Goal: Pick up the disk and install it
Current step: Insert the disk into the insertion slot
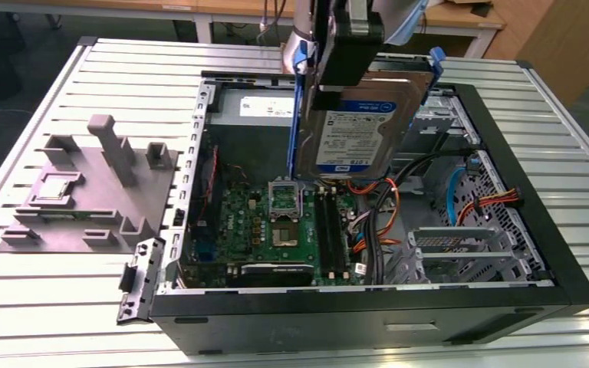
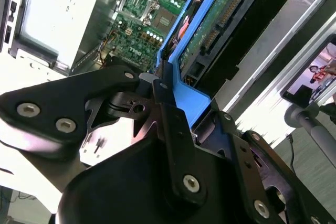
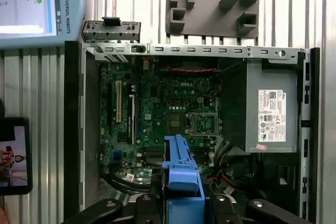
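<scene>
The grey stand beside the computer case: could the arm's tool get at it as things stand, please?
Probably not to grasp: the tool is shut on the disk, held upright over the open case. The grey stand itself lies uncovered on the table.

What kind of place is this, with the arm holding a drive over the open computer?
Probably a robotics lab or test workshop: a slatted metal table carries an open computer case and a grey stand, and the gripper holds the disk above it.
</scene>
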`<action>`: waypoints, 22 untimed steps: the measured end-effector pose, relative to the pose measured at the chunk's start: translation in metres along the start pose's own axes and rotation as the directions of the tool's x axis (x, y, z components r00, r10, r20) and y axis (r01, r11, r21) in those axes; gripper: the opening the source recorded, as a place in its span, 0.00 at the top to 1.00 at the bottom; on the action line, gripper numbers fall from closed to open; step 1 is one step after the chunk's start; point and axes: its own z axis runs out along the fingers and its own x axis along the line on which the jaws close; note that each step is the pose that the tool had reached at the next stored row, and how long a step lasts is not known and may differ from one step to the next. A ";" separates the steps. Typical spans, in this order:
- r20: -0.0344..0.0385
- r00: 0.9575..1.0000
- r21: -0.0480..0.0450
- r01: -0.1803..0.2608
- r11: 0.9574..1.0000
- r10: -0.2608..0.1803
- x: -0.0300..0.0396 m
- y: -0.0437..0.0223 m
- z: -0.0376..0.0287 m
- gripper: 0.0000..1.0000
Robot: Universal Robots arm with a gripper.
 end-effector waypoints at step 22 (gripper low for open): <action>-0.001 1.000 0.000 0.000 1.000 0.000 0.0053 -0.0040 0.0009 0.63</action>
